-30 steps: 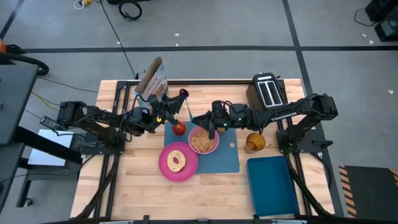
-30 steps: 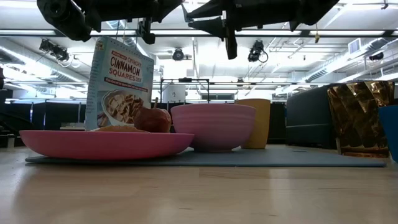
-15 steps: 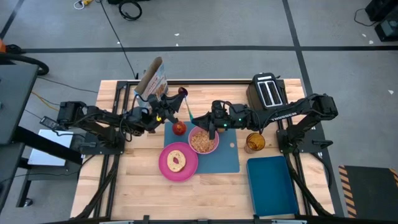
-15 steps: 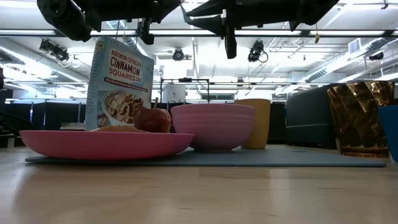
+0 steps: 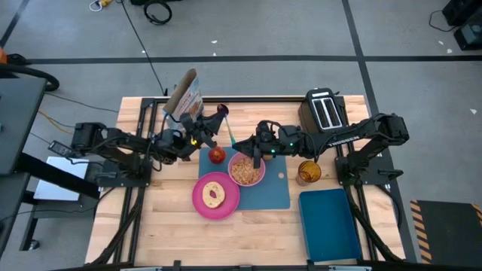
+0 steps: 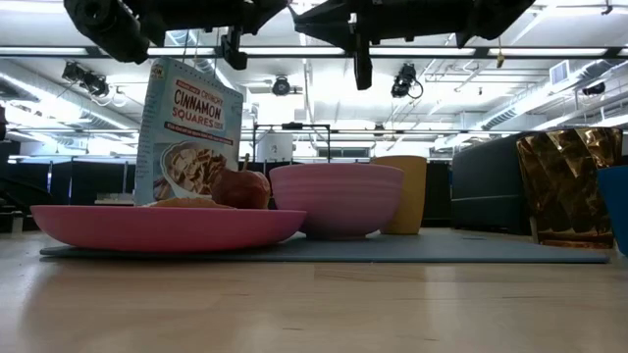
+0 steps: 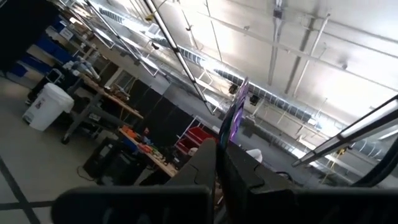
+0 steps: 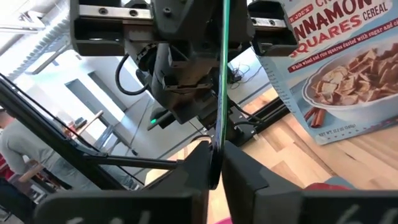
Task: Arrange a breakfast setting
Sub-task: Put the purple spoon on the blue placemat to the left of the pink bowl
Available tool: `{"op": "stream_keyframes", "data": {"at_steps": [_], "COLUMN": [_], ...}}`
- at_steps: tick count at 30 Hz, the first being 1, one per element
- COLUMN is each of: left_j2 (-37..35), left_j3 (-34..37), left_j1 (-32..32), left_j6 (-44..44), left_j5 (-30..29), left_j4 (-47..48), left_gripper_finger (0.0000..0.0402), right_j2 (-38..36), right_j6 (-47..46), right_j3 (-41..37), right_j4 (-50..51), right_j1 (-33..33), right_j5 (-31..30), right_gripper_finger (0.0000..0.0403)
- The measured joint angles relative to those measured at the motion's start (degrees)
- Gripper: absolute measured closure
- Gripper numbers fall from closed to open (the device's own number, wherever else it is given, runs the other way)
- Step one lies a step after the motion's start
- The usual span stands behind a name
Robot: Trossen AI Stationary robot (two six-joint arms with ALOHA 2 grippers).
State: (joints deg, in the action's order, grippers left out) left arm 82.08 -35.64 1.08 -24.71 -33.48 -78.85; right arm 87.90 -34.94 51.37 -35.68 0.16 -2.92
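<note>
The fingers of the left gripper (image 7: 217, 158) are clenched on the rounded purple end of the slim spoon (image 7: 238, 109), whose teal handle runs down from them to the right gripper. The fingers of the right gripper (image 8: 216, 158) press against the handle from both sides, so both arms grasp one spoon. Judged from this double hold, it is a hand-over in mid-air, set up so that the spoon is never unsupported.

In the high view the two grippers meet above the far edge of the large blue rectangular mat (image 5: 275, 192), the left arm reaching in from the left and the right arm from the right, with the spoon (image 5: 221, 112) lifted clear of the table (image 5: 166, 218).

Below them the rest of the setting is laid out:
- The smaller pink bowl (image 5: 245, 170), filled with cereal, is on the mat.
- The red apple (image 5: 217, 155) sits just beside the bowl.
- The pink round plate (image 5: 203, 205) carries the bagel (image 5: 215, 194) and overlaps the mat's near left corner.
- The small amber cup (image 5: 308, 172) stands just off the mat's right edge.

The spoon appears to be the one piece not yet set down. The upright cereal box (image 5: 184, 94), the black toaster (image 5: 325, 110) and the darker blue tray (image 5: 329, 226) lie outside the setting.
</note>
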Motion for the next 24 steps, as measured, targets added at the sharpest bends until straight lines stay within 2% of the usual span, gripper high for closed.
{"op": "stream_keyframes", "data": {"at_steps": [4,11,14,20,24], "left_j2": [1.9,1.8,1.8,0.1,-3.2], "left_j3": [-2.3,-2.6,-2.6,-2.6,-2.6], "left_j1": [0.0,-0.1,0.0,0.0,0.0], "left_j6": [-0.1,3.3,5.9,6.1,8.8], "left_j5": [0.5,0.7,2.8,10.1,10.2], "left_j4": [-0.5,-0.2,0.3,8.7,14.0], "left_gripper_finger": [0.0386,0.0386,0.0377,0.0298,0.0229], "right_j2": [0.0,0.0,0.1,0.1,-0.2], "right_j6": [-1.3,-3.1,-3.0,-2.6,-4.8], "right_j3": [0.0,0.0,0.0,0.0,0.0], "right_j4": [-0.1,-0.3,-0.3,-1.2,-0.8], "right_j1": [-0.1,-0.2,-0.1,0.5,1.8], "right_j5": [0.0,0.0,0.0,-2.0,-2.0], "right_gripper_finger": [0.0388,0.0390,0.0390,0.0390,0.0390]}}
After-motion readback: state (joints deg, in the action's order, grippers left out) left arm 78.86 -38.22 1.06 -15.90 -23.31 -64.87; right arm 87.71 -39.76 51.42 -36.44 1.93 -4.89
